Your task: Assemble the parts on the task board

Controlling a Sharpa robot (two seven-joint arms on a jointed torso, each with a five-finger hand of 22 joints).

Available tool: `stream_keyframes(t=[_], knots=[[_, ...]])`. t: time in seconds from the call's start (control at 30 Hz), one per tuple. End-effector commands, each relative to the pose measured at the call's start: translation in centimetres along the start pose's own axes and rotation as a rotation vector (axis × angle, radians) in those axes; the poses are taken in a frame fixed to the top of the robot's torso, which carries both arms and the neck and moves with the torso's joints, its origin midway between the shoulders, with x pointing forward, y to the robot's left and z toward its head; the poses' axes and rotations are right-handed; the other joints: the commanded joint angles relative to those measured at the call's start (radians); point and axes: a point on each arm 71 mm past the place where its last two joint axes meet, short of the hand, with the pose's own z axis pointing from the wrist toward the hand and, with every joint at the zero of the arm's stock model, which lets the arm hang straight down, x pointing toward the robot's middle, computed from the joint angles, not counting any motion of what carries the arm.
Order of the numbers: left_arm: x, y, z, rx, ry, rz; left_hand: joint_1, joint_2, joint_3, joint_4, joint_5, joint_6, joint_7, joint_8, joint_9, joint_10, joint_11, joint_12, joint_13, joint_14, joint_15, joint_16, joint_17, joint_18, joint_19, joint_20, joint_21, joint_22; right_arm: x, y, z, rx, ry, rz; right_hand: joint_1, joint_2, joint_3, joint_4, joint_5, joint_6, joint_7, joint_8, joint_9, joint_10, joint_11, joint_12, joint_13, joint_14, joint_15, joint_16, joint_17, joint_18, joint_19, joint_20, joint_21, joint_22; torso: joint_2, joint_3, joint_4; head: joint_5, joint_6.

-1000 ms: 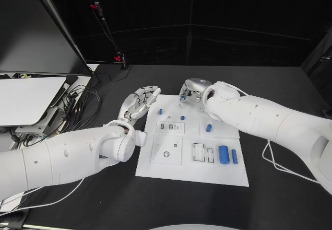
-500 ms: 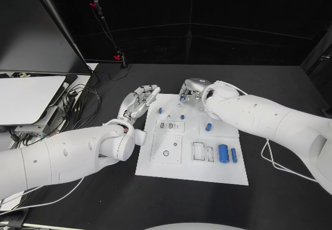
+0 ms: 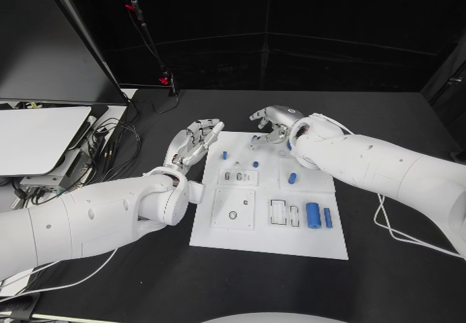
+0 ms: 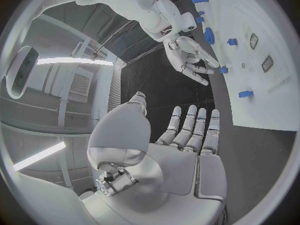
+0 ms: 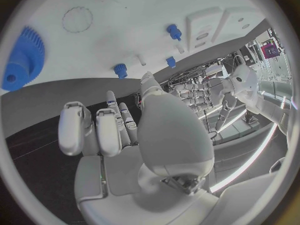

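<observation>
The white task board (image 3: 267, 232) lies in the middle of the black table. My right hand (image 3: 269, 124) hovers over its far edge with fingers spread and nothing in them; the same right hand (image 4: 187, 57) is seen in the left wrist view. A blue gear (image 5: 24, 52) lies on the board beside it, and the gear (image 4: 208, 35) is next to that palm. Small blue pegs (image 3: 224, 155) (image 3: 256, 164) (image 3: 292, 179) stand on the board. A large blue cylinder (image 3: 314, 216) and a thin one (image 3: 329, 219) lie at the right. My left hand (image 3: 194, 143) is flat and open off the board's left edge.
Recessed slots (image 3: 238, 177) (image 3: 234, 209) (image 3: 285, 213) are set in the board. A grey laptop-like device (image 3: 39, 141) and tangled cables (image 3: 109, 141) crowd the table's left side. A dark stand (image 3: 151, 44) rises at the back.
My right hand, which had a blue piece at its curled fingertips, has spread its fingers and lifted slightly. The left hand has not moved.
</observation>
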Motion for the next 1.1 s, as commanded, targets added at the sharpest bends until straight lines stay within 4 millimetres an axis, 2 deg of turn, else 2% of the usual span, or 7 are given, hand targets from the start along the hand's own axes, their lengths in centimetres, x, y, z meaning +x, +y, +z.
stream_keyframes(t=[0.03,0.3,0.57,0.73,0.8,1.0,1.1], knots=[[-0.1,-2.0,-0.2,0.283,0.008,0.000,0.000,0.007,0.003,-0.002,0.004,0.000,0.158,0.004,-0.001,-0.005,-0.001,0.007,-0.002,-0.001,0.006,0.007,-0.002,0.014,-0.005,-0.001,0.003,0.001,-2.0,-0.1,-0.8,-0.028,-0.194,0.171,-0.017,0.006,0.010,-0.001,0.001,0.036,0.018,0.010,0.006,0.005,-0.002,0.011,0.002,0.028,0.005,0.002,0.008,0.014,0.004,-0.002,0.001,0.007,-0.002,-0.0005,-0.0028,-0.001,0.001],[-0.2,-1.9,-0.2,0.282,0.004,0.004,0.001,0.008,0.002,-0.002,0.006,0.000,0.158,0.004,-0.002,-0.005,-0.001,0.007,-0.002,-0.001,0.006,0.007,-0.002,0.014,-0.005,-0.001,0.003,0.001,-5.3,-2.6,-3.6,0.020,-0.192,0.378,-0.067,0.041,0.005,-0.011,0.002,0.173,0.079,0.039,0.023,0.058,-0.018,0.065,0.012,-0.071,-0.006,-0.115,-0.270,0.056,-0.138,-0.010,-0.125,-0.181,-0.005,-0.0026,-0.0105,-0.019,0.006],[-0.2,-1.7,-0.1,0.278,0.004,0.006,0.001,0.008,0.002,-0.002,0.006,0.000,0.158,0.004,-0.002,-0.005,-0.001,0.007,-0.002,-0.001,0.006,0.007,-0.002,0.014,-0.005,-0.001,0.003,0.001,-6.9,-5.5,-6.3,0.061,-0.165,0.430,-0.067,0.069,-0.016,-0.035,0.008,0.163,0.051,0.024,0.018,0.169,-0.069,0.310,0.159,-0.230,-0.042,-0.285,-0.558,0.101,-0.350,-0.044,-0.340,-0.424,-0.006,-0.0023,-0.0191,-0.040,0.007],[-0.2,-1.6,-0.1,0.277,0.005,0.006,0.002,0.009,0.002,-0.002,0.007,0.000,0.158,0.004,-0.002,-0.005,-0.001,0.008,-0.002,-0.001,0.006,0.007,-0.002,0.013,-0.006,-0.001,0.004,0.001,-7.5,-7.3,-7.7,0.088,-0.133,0.436,-0.077,0.095,-0.060,-0.044,0.005,0.076,0.005,0.016,0.013,-0.148,-0.075,0.854,0.602,-0.345,-0.045,-0.323,-0.619,0.118,-0.486,-0.056,-0.512,-0.562,-0.007,-0.0028,-0.0179,-0.062,0.010],[-0.2,-1.6,-0.1,0.276,0.004,0.006,0.002,0.009,0.002,-0.002,0.007,0.000,0.158,0.004,-0.002,-0.005,-0.001,0.008,-0.002,-0.001,0.006,0.007,-0.002,0.013,-0.006,-0.001,0.004,0.001,-7.7,-7.8,-8.1,0.093,-0.136,0.434,-0.093,0.111,-0.081,-0.030,0.020,0.058,-0.029,0.013,0.012,-0.133,-0.078,1.101,0.819,-0.329,-0.050,-0.223,-0.472,0.118,-0.506,-0.046,-0.518,-0.542,-0.006,-0.0015,-0.0173,-0.070,0.013],[-0.3,-1.4,-0.1,0.273,0.003,0.009,0.003,0.010,0.001,-0.002,0.008,0.000,0.158,0.005,-0.003,-0.005,-0.001,0.008,-0.001,-0.001,0.007,0.008,-0.002,0.013,-0.006,-0.001,0.004,0.001,-8.0,-9.0,-8.6,0.100,-0.146,0.411,-0.188,0.129,-0.146,-0.028,0.116,0.046,-0.039,0.014,0.012,0.465,-0.078,1.477,1.406,0.030,-0.026,0.097,0.324,0.109,-0.533,-0.041,-0.453,-0.432,-0.006,-0.0021,-0.0173,-0.103,0.022],[-0.3,-1.3,-0.1,0.271,0.003,0.009,0.004,0.012,0.001,-0.002,0.008,0.000,0.158,0.005,-0.003,-0.005,-0.001,0.009,-0.001,-0.001,0.007,0.008,-0.002,0.013,-0.005,0.000,0.005,0.002,-7.9,-9.5,-8.6,0.098,-0.147,0.372,-0.175,0.143,-0.139,-0.033,0.148,0.069,-0.038,0.018,0.015,0.639,-0.082,1.500,1.505,0.108,-0.027,0.110,0.429,0.036,-0.170,-0.036,-0.099,-0.028,-0.005,-0.0010,-0.0155,-0.111,0.023]])
